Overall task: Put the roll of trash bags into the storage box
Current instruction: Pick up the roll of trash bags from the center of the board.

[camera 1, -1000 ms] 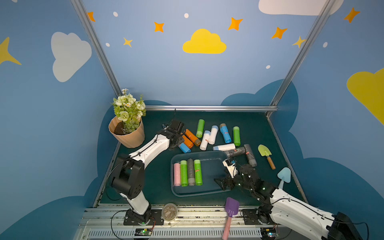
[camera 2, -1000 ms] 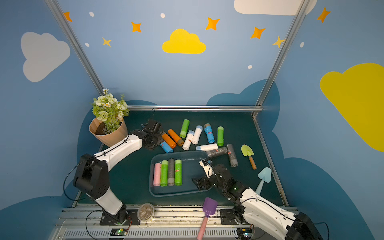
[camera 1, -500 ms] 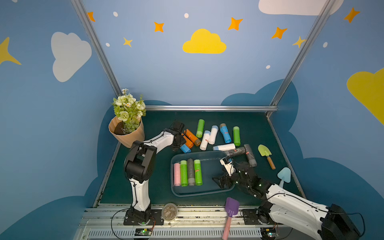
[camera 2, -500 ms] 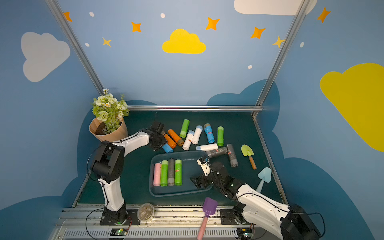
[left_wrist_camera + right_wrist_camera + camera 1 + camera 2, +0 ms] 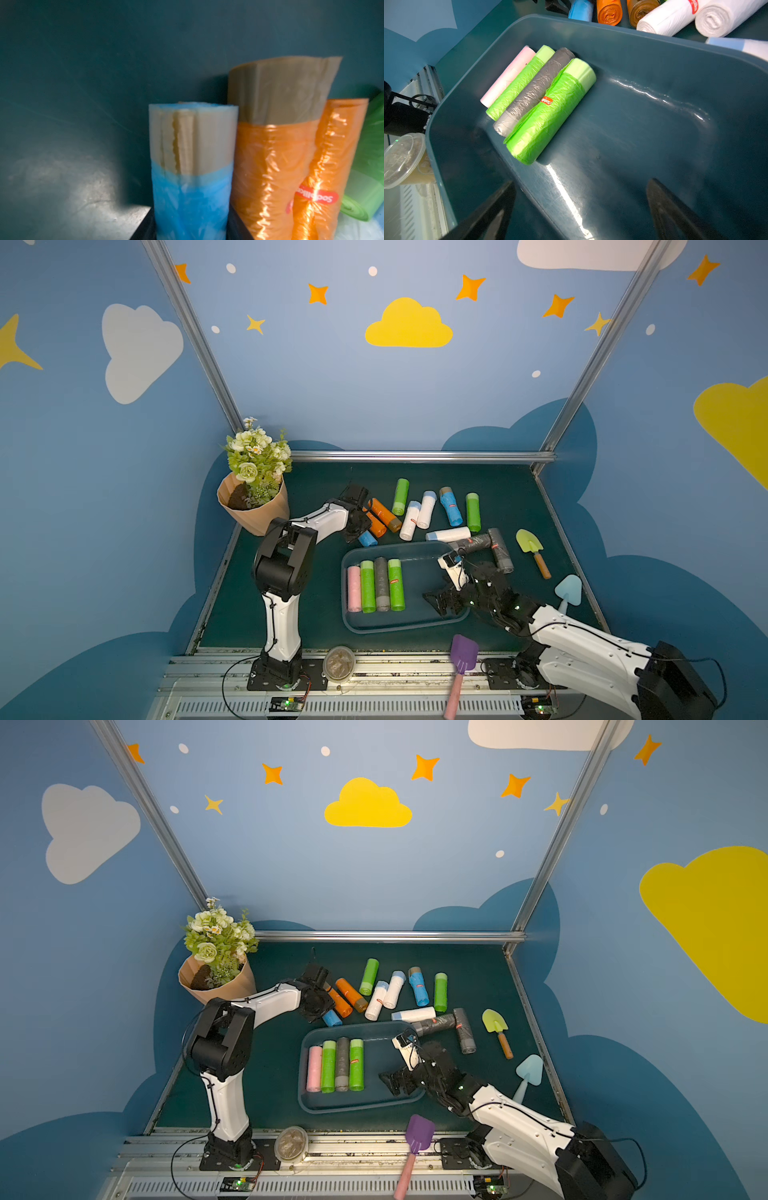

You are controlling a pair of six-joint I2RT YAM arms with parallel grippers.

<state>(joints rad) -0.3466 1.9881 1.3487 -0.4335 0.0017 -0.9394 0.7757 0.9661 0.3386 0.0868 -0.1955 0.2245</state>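
Blue roll [image 5: 368, 538] lies on bench [image 5: 320, 614] centre-left in both top views, just above storage box [image 5: 399, 629]; left tool [image 5: 360, 533] at it. Right tool [image 5: 436, 600] over box's right end.
Left wrist: fingers [image 5: 145, 230] at roll's two sides, closing on it, not yet gripping it.
Right wrist: jaws spread wide, nothing betw.; four rolls [image 5: 537, 99] in box, upper left.

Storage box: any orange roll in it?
No, the box holds only a pink roll, a grey roll and two green rolls; the orange rolls lie outside it.
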